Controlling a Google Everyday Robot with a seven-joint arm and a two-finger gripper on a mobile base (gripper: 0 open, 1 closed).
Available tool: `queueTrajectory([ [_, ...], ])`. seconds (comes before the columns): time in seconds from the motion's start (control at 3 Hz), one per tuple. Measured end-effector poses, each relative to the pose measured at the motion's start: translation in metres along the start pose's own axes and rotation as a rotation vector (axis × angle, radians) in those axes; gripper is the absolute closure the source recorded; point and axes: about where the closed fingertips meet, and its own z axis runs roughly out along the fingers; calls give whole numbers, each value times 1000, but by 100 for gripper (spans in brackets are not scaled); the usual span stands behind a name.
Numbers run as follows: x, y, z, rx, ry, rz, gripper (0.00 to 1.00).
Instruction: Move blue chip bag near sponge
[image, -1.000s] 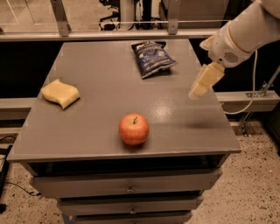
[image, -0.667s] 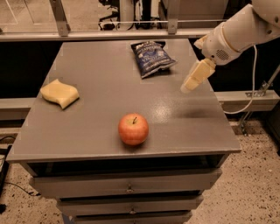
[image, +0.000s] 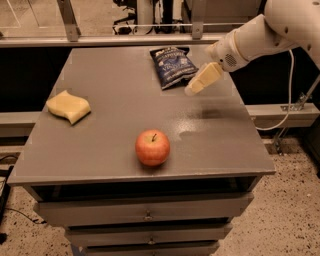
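Note:
The blue chip bag (image: 171, 66) lies flat at the back of the grey table (image: 110, 115), right of centre. The pale yellow sponge (image: 68, 106) lies near the table's left edge. My gripper (image: 194, 87) hangs from the white arm (image: 260, 35) that comes in from the upper right. It is just right of the bag's lower right corner and above the table top. It holds nothing that I can see.
A red-orange apple (image: 152, 147) stands near the table's front edge, in the middle. Drawers (image: 145, 212) sit below the table top. A rail (image: 100, 40) runs behind the table, and a cable (image: 290, 90) hangs at the right.
My gripper has moved left and toward the back, closer to the chip bag. The bag, sponge and apple have not moved.

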Motion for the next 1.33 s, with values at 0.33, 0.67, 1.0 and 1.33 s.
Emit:
queueTrajectory([
  [0.33,-12,-4,26,-1,-40,29,0],
  [0.67,-19,-25,50,31,-77,51,0],
  [1.0,-23,-56,62,78,-95,65,2],
  [1.33,-17,-73,65,100,-90,82,24],
])
